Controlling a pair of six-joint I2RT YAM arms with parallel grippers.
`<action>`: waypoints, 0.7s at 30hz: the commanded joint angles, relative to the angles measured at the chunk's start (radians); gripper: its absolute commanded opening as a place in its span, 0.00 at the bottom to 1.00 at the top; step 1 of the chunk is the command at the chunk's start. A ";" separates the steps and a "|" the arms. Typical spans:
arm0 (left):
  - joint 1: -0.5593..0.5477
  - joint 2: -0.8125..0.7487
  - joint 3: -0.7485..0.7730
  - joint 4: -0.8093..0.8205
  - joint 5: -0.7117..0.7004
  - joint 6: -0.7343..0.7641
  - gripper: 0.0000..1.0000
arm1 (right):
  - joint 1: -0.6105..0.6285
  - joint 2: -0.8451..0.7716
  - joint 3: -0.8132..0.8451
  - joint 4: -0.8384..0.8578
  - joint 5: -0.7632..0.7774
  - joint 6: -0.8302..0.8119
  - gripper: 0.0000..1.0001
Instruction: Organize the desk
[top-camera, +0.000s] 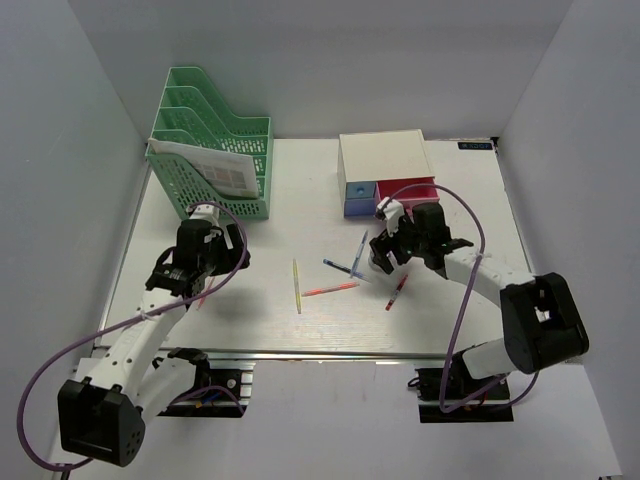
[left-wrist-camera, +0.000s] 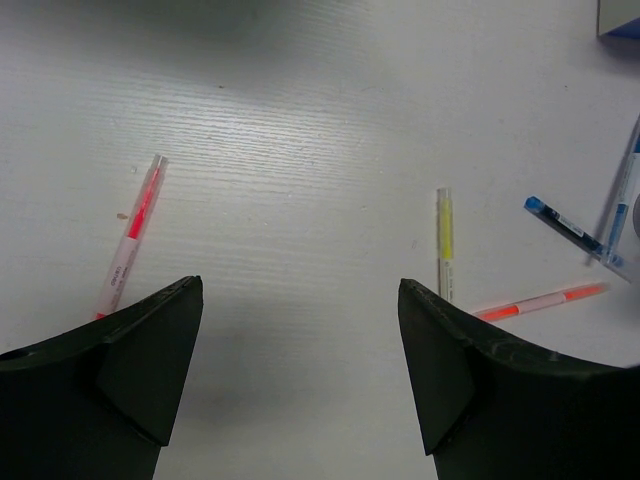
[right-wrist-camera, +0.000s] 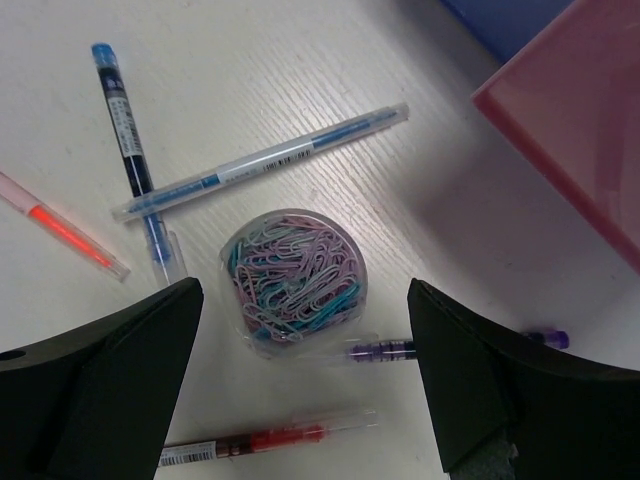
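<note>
Right gripper (right-wrist-camera: 305, 335) is hovering released, jaws spread above the clip tub (right-wrist-camera: 295, 277), centre frame, sitting on the desk (top-camera: 290, 225) spanning the overhead view. Risk: closing fingers (right-wrist-camera: 120, 380) snagging the purple pen (right-wrist-camera: 385, 350) just beside it, tipping the tub.

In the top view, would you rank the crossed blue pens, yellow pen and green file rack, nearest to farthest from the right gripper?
1. Crossed blue pens, just left of the right gripper.
2. Yellow pen, farther left.
3. Green file rack, far back left.
</note>
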 joint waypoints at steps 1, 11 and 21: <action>-0.004 -0.027 0.000 0.017 0.020 0.006 0.89 | 0.019 0.033 0.024 0.048 0.047 0.008 0.89; -0.004 -0.036 0.000 0.019 0.026 0.006 0.89 | 0.041 0.076 0.012 0.071 0.062 -0.006 0.70; -0.004 -0.039 -0.001 0.022 0.029 0.008 0.89 | 0.036 0.024 0.022 0.008 0.012 -0.047 0.26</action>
